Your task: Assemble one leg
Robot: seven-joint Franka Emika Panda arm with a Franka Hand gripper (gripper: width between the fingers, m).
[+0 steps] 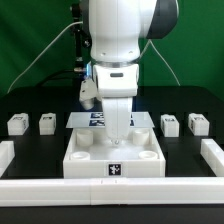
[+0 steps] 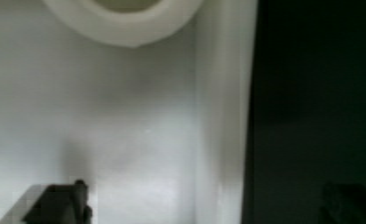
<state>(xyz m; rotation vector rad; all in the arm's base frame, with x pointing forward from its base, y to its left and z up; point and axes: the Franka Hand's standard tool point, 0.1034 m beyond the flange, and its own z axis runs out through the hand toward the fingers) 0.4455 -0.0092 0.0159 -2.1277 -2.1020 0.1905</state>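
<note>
The legs are small white blocks with tags. Two stand at the exterior view's left (image 1: 17,124) (image 1: 47,123) and two at its right (image 1: 170,124) (image 1: 197,124), all apart from the gripper. My gripper (image 1: 118,142) reaches straight down onto the large white tabletop piece (image 1: 85,158), at its back edge. In the wrist view the gripper (image 2: 201,206) is open. Its dark fingertips (image 2: 55,205) stand wide apart, and the tabletop piece's white surface (image 2: 127,120) and edge lie between them. A round socket (image 2: 123,18) shows ahead. No leg is in the jaws.
The marker board (image 1: 88,119) lies behind the tabletop piece. Long white border rails run along the left (image 1: 6,156), right (image 1: 212,156) and front (image 1: 60,190) of the black table. A green backdrop and cables stand behind the arm.
</note>
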